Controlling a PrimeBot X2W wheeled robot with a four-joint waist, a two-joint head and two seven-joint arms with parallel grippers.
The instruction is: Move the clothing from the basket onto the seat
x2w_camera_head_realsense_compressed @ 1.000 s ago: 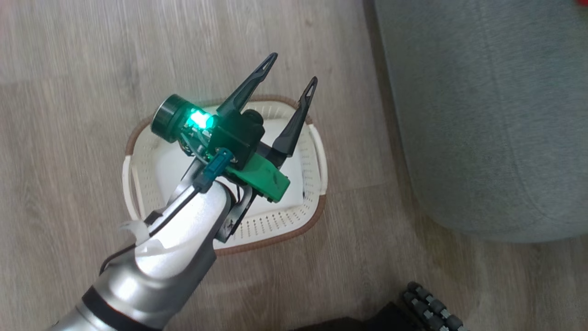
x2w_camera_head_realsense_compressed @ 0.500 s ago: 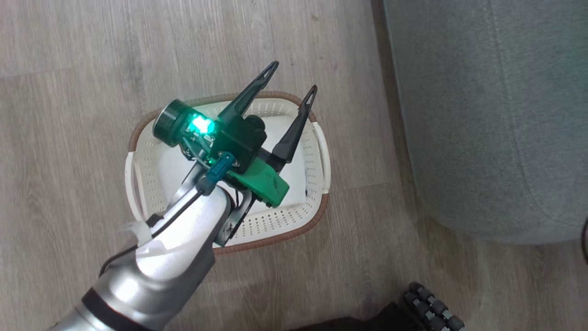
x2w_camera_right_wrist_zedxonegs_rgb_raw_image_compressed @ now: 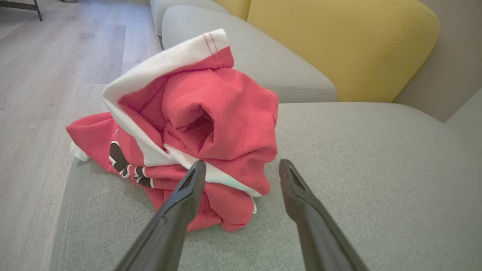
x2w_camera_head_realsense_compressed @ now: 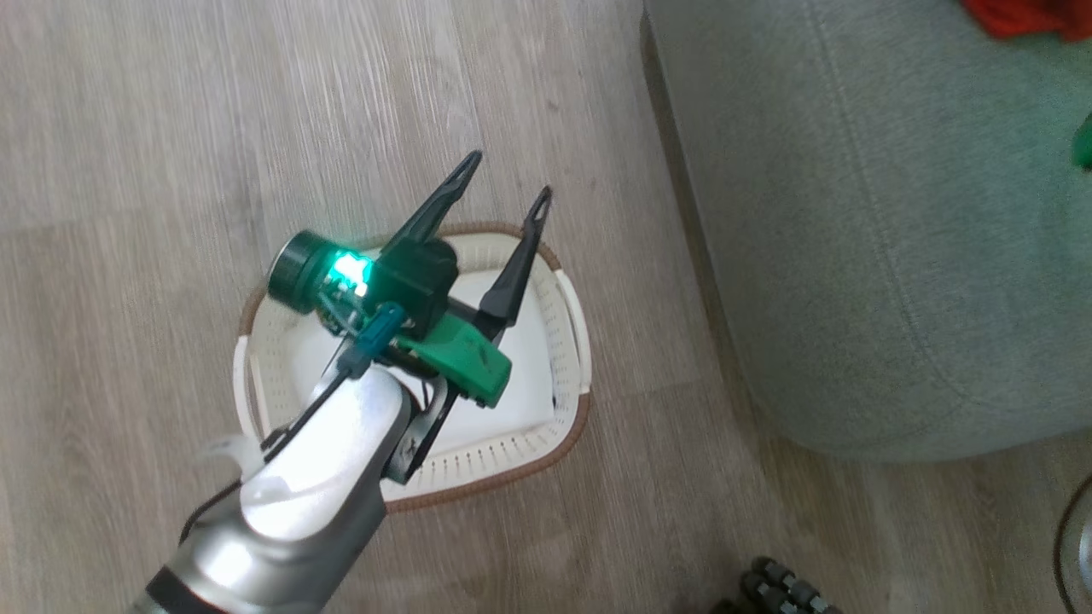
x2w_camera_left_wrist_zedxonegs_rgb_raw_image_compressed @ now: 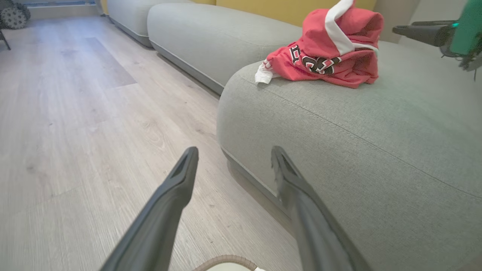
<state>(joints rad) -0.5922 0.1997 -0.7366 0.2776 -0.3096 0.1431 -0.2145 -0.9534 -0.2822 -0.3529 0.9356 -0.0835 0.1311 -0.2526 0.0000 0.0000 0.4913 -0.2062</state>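
My left forearm (x2w_camera_head_realsense_compressed: pixel 290 503) is glossy silver, with a black cable (x2w_camera_head_realsense_compressed: pixel 303 414) running along it to a teal plug (x2w_camera_head_realsense_compressed: pixel 380 328). The wrist carries a green plastic block (x2w_camera_head_realsense_compressed: pixel 465 367), a dark round cap (x2w_camera_head_realsense_compressed: pixel 290 275) and a glowing green light (x2w_camera_head_realsense_compressed: pixel 345 269). The left gripper (x2w_camera_head_realsense_compressed: pixel 508 176) and right gripper (x2w_camera_right_wrist_zedxonegs_rgb_raw_image_compressed: pixel 243 165) have long tapering dark fingers with slotted tips.

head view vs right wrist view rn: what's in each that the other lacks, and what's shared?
Head view adds the basket, no red in its visible part, with the left end effector open above it. Right wrist view adds a clear look at the right end effector, open, pointing at the clothing, and a yellow cushion. Shared: clothing on the seat, wood floor.
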